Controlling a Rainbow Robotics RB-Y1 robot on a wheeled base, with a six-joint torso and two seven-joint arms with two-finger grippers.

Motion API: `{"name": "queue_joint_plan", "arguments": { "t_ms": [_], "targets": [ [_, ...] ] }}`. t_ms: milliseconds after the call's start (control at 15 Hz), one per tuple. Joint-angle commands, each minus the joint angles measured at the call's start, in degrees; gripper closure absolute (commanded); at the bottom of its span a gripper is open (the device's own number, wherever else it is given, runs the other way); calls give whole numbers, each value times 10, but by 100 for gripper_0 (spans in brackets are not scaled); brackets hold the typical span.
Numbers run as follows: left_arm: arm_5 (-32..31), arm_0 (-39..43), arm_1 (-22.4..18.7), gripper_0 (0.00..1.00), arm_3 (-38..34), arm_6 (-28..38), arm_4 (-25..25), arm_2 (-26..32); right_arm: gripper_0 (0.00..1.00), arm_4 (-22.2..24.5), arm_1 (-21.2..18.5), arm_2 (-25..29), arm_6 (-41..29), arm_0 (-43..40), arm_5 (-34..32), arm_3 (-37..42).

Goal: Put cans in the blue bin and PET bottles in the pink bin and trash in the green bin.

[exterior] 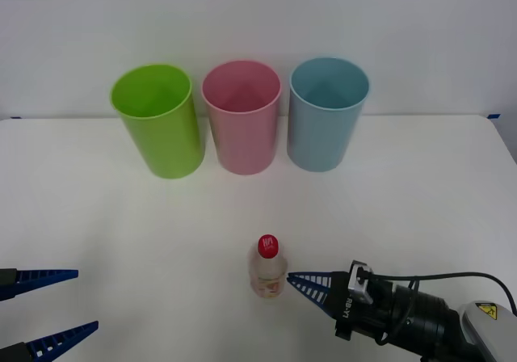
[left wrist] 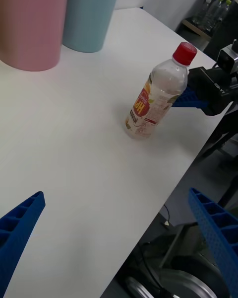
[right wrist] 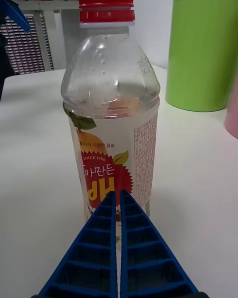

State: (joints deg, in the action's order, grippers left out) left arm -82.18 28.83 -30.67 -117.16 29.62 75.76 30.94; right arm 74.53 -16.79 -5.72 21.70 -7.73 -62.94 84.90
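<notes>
Three tall round tapered plastic bins stood in a row at the far side of the white table [exterior: 420, 184], each smooth-walled, cup-shaped and of the same size: one lime green bin [exterior: 157, 119] on the robot's left, one pink bin [exterior: 241, 115] in the middle and one light blue bin [exterior: 327, 112] on the right. The pink and blue ones stood just beside each other, nearly touching; a slim gap showed between green and pink.

One small clear plastic bottle [exterior: 267, 268] stood upright on the near part of the table, well apart from the bins and shorter than them. It had a ribbed red screw cap, a rounded shoulder beaded with droplets inside, and a pale orange-white label printed with fruit and red lettering.

Two grippers were in view, each with two blue ribbed wedge-shaped fingers of open lattice. The right gripper [right wrist: 119, 198] lay low at the bottle's right side, its two fingers pressed together into a single point, tips right at the label; contact could not be judged. It held nothing. The left gripper [exterior: 60, 301] hung at the near left edge of the table, its fingers spread wide and empty, well apart from the bottle.
</notes>
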Motion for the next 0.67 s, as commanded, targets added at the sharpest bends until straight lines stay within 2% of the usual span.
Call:
{"name": "queue_joint_plan", "arguments": {
  "t_ms": [67,667],
  "targets": [
    [0,0,0,0,0,0,0,0,100,-1,0,0,0,1,-1,0],
    [0,0,0,0,0,0,0,0,100,0,0,3,1,1,0,0]
  ]
}}
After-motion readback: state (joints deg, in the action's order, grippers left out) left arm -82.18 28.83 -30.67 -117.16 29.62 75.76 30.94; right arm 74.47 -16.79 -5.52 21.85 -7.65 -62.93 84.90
